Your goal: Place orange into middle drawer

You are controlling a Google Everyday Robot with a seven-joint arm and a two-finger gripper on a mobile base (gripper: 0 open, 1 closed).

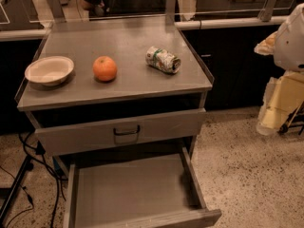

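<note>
The orange sits on the grey cabinet top, left of centre, between a white bowl and a lying can. The middle drawer is pulled wide open below, with a bare flat floor and nothing in it. My gripper is at the end of the white arm at the right edge. It hangs beyond the cabinet's right side, higher than the top, well away from the orange and holding nothing that I can see.
A white bowl stands at the top's left. A green-and-white can lies right of the orange. The drawer front with a black loop handle stands slightly out above the open drawer. Cables lie on the floor at left. The yellowish parts at right are my gripper's fingers.
</note>
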